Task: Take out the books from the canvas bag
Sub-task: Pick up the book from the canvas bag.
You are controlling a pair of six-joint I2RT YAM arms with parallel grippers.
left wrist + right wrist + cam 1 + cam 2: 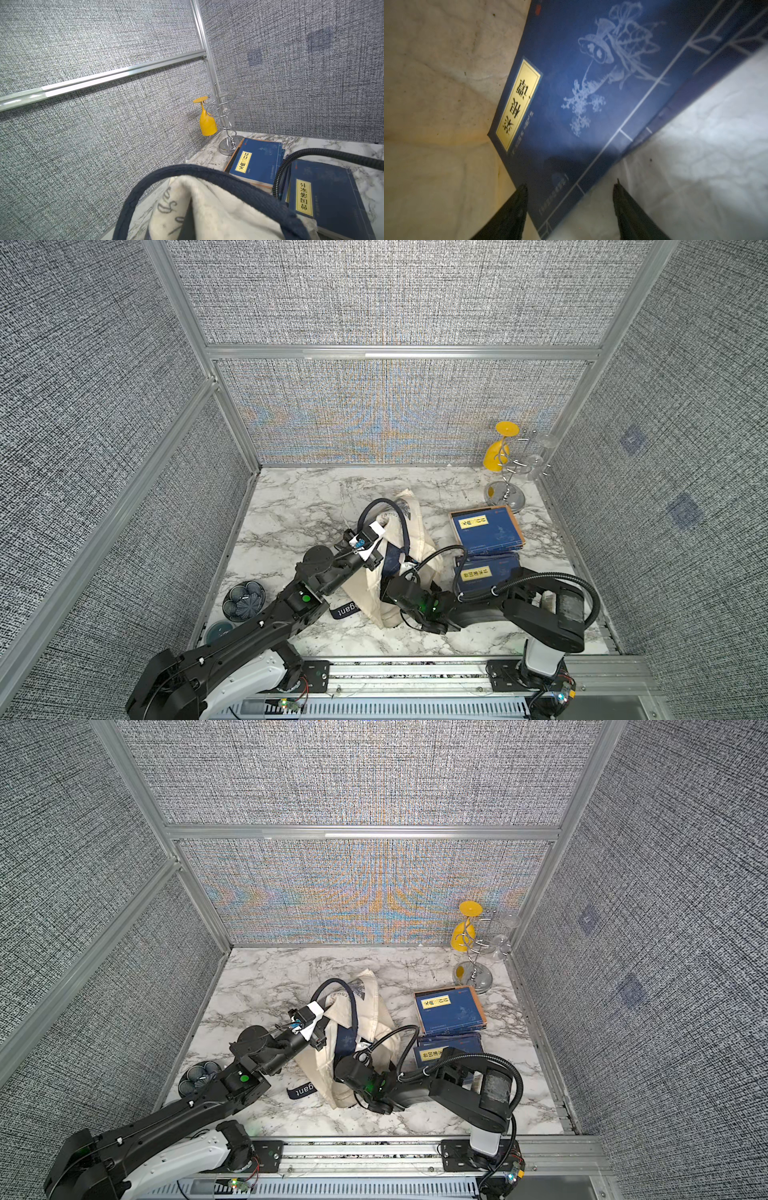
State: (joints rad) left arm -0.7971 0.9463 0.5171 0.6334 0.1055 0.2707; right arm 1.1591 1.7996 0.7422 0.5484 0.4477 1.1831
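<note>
Left claw (376, 531) pinched tight on canvas bag (415, 514) rim. Right claw (570, 184) inside bag, jaws apart, straddling book (591, 83) corner. Other books (486, 531) on desk (299, 506).

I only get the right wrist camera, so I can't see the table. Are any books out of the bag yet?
Observer: Yes, two piles of books lie on the table beside the canvas bag.
Operator: Who's holding the bag open?
Observer: The left arm's fingers seem shut on its rim, holding it up.
Operator: Anything I could knock over?
Observer: A wire rack with a yellow glass stands behind those books, in the corner.
</note>
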